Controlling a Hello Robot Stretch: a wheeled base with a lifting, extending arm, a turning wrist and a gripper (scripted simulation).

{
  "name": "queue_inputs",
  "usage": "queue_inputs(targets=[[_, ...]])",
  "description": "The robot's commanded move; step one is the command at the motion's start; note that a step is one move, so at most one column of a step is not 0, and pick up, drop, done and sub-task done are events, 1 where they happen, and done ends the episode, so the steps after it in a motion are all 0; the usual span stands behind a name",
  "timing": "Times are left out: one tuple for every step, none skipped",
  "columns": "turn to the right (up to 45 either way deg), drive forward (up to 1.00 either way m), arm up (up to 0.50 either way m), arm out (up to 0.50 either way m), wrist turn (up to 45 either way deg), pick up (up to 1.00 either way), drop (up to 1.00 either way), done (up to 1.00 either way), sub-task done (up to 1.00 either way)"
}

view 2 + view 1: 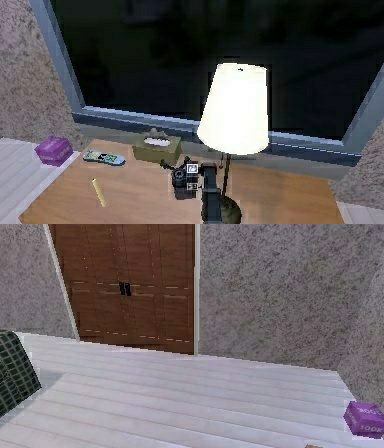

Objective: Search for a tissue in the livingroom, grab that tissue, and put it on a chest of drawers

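A tan tissue box (157,147) with white tissue at its top stands at the back of a wooden tabletop (140,203), under the window. My arm rises from the arm side view's bottom edge, and the gripper (170,166) ends just at the box's near right corner. The box stands on the surface right behind the gripper's far end, so I cannot tell whether it holds anything, or whether it touches the box.
A lamp with a cream shade (233,108) stands close to the arm's right. A remote (103,157) and a yellow pencil (98,191) lie on the tabletop. A purple box (53,151) (364,417) sits on the floor. Brown double doors (127,286) lie ahead, and a dark plaid object (14,370) sits at the forward view's left.
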Motion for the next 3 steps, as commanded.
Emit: queue_inputs(targets=[[0.0,0.00,0.30,0.00,0.0,0.00,0.00,0.00,0.00],[0.0,0.00,0.00,0.00,-45.0,0.00,0.00,0.00,0.00],[0.0,0.00,0.00,0.00,-45.0,0.00,0.00,0.00,0.00]])
